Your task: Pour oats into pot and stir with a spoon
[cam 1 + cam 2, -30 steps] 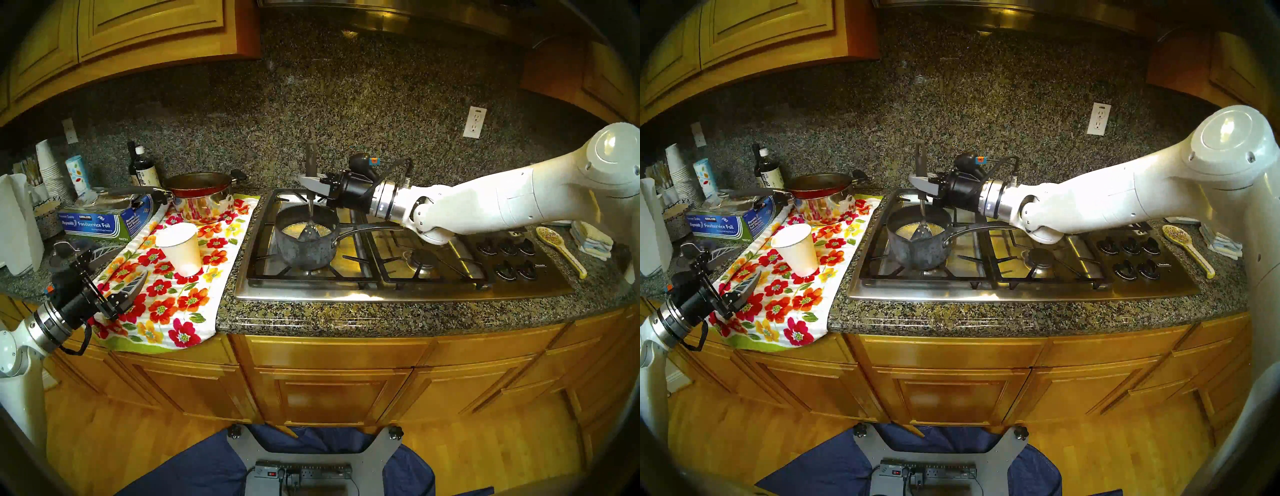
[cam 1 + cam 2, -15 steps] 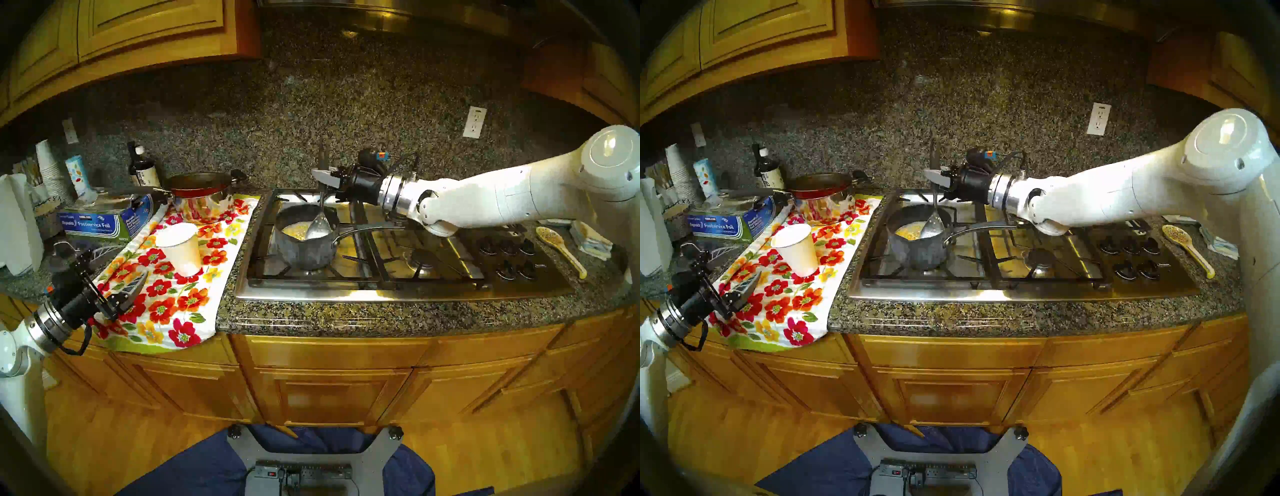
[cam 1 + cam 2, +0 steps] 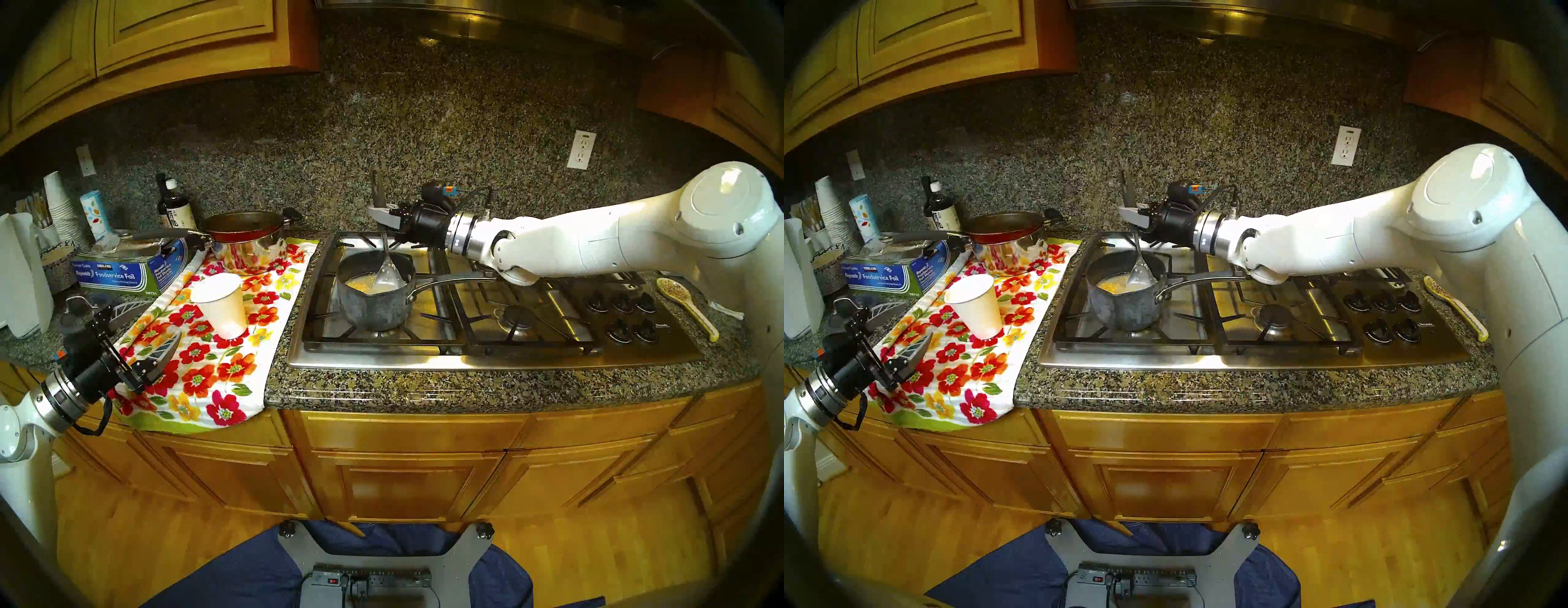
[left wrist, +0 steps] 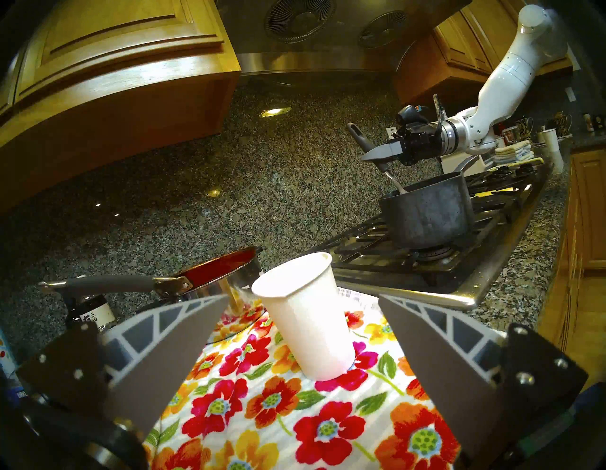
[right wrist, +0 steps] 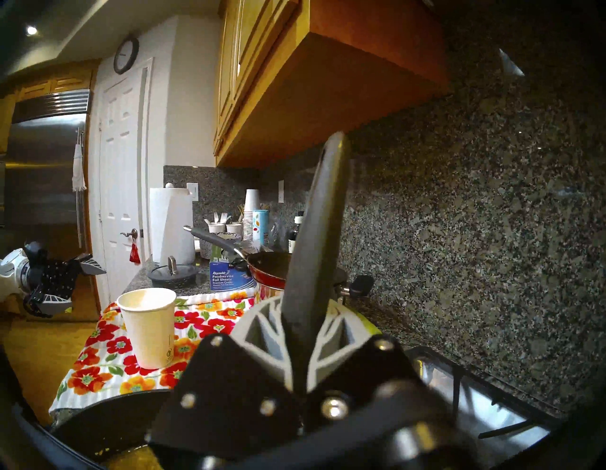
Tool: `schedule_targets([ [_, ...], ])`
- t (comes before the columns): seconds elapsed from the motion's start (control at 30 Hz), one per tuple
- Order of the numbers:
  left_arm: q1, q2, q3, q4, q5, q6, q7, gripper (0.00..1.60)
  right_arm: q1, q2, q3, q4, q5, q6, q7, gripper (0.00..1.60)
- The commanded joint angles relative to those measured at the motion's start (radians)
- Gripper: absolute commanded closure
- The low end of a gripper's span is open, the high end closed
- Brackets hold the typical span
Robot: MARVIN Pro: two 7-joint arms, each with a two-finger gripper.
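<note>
The right pincer (image 3: 384, 212) was clamped tight on the dark grey handle of the spoon (image 3: 387, 266), reaching level across the back of the stove (image 3: 488, 361) from the right. The spoon's long axis ran nearly upright, its handle tip leaning a little toward the left above the jaws, its silver neck dropping below them into the pot (image 3: 373, 305). The shiny bowl sat inside the pot on the right, the handle side, with the oats (image 3: 360, 282) lying as a pale yellowish mass just to its left against the near wall. So the stuff to be stirred lay left of and below the pincer, and I judged the next sweep would need to carry the bowl leftward through it while keeping the neck clear of the rim.

The pot stood on the front-left burner grate, its long silver handle pointing right, passing under the right wrist.

The left pincer (image 4: 303, 328) hung spread wide and empty over the near-left edge of the worktop (image 3: 424, 388), above the floral cloth (image 3: 212, 361). A white paper cup (image 3: 221, 303) stood upright on that cloth, apart from both its fingers. The right arm was far nearer the pot; stirring looked to be under way, pouring apparently done.
</note>
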Motion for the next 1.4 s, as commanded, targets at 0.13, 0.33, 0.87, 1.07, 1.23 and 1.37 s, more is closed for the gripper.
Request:
schedule_targets([
  [0.13,-0.013,0.006,-0.017,-0.018,-0.018,-0.001,0.001,0.00,0.043,-0.025,0.060,0.006,0.017,-0.018,0.019,1.60],
  [0.33,-0.013,0.006,-0.017,-0.018,-0.018,-0.001,0.001,0.00,0.075,0.023,0.052,-0.086,0.012,-0.042,0.027,1.60],
  [0.87,-0.013,0.006,-0.016,-0.018,-0.017,-0.002,0.001,0.00,0.135,0.115,-0.023,-0.199,-0.006,-0.073,0.005,1.60],
  [1.07,-0.013,0.006,-0.017,-0.018,-0.018,-0.001,0.001,0.00,0.126,0.113,-0.042,-0.181,-0.007,-0.070,-0.012,1.60],
  [1.23,-0.013,0.005,-0.017,-0.018,-0.019,-0.001,0.001,0.00,0.093,0.094,-0.029,-0.140,0.019,-0.051,-0.033,1.60],
  [1.37,-0.013,0.005,-0.017,-0.018,-0.019,-0.001,0.001,0.00,0.071,0.073,-0.020,-0.107,0.034,-0.031,-0.041,1.60],
])
